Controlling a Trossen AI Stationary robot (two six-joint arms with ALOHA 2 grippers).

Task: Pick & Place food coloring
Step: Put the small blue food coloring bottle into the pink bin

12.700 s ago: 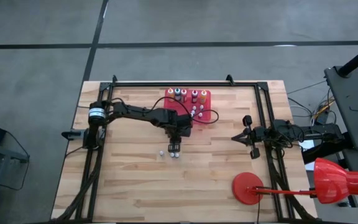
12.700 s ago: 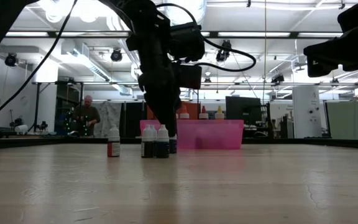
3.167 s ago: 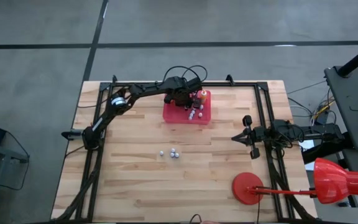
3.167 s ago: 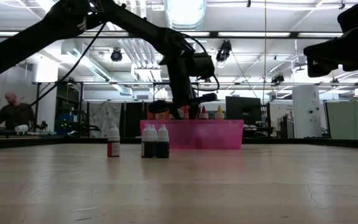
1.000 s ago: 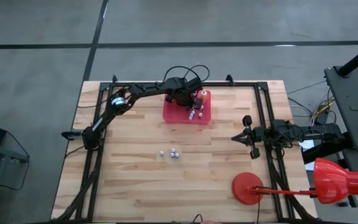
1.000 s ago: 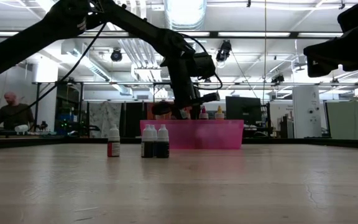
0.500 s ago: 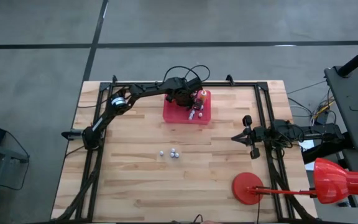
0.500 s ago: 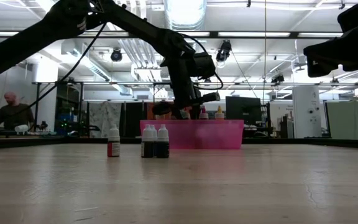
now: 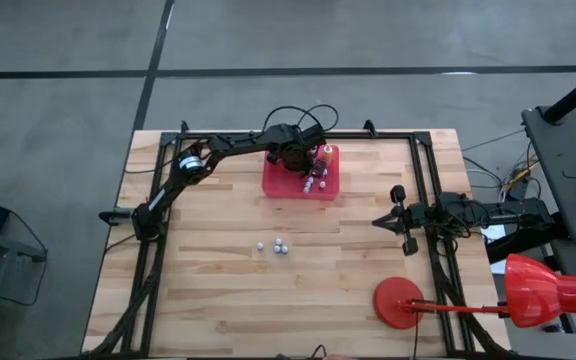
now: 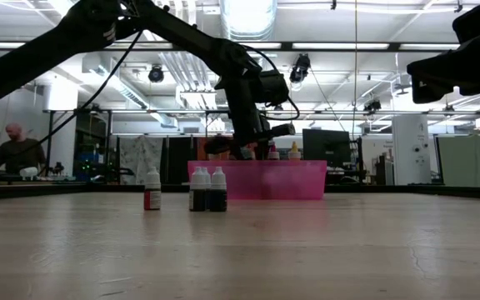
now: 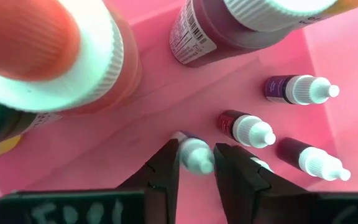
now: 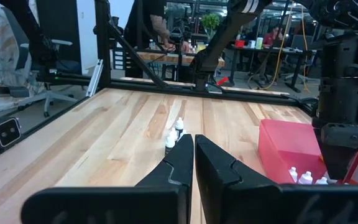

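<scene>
The wooden table fills the overhead shot, and the left arm stretches right across its far side, reaching out over the pink tray up by the back rail. Over at the right edge the right arm sits parked, its gripper pointing in toward the middle with the fingers drawn almost together and nothing between them. Near the front right corner rests a red round disc.

Into the tray now: big bottles crowd the left wrist camera, an orange-bodied bottle with a white cap and a dark red bottle beside it. Below them stand small capped bottles on the pink floor, a purple one, a maroon one and another dark one. And here is the action: the left gripper is down among them, fingers narrowed around a tiny white-capped bottle, one finger on either side of it; whether it is lifted off the tray floor cannot be told.

Out on the open table stand four food coloring bottles, well clear of the tray, a red-bodied one a little apart from a cluster of three
</scene>
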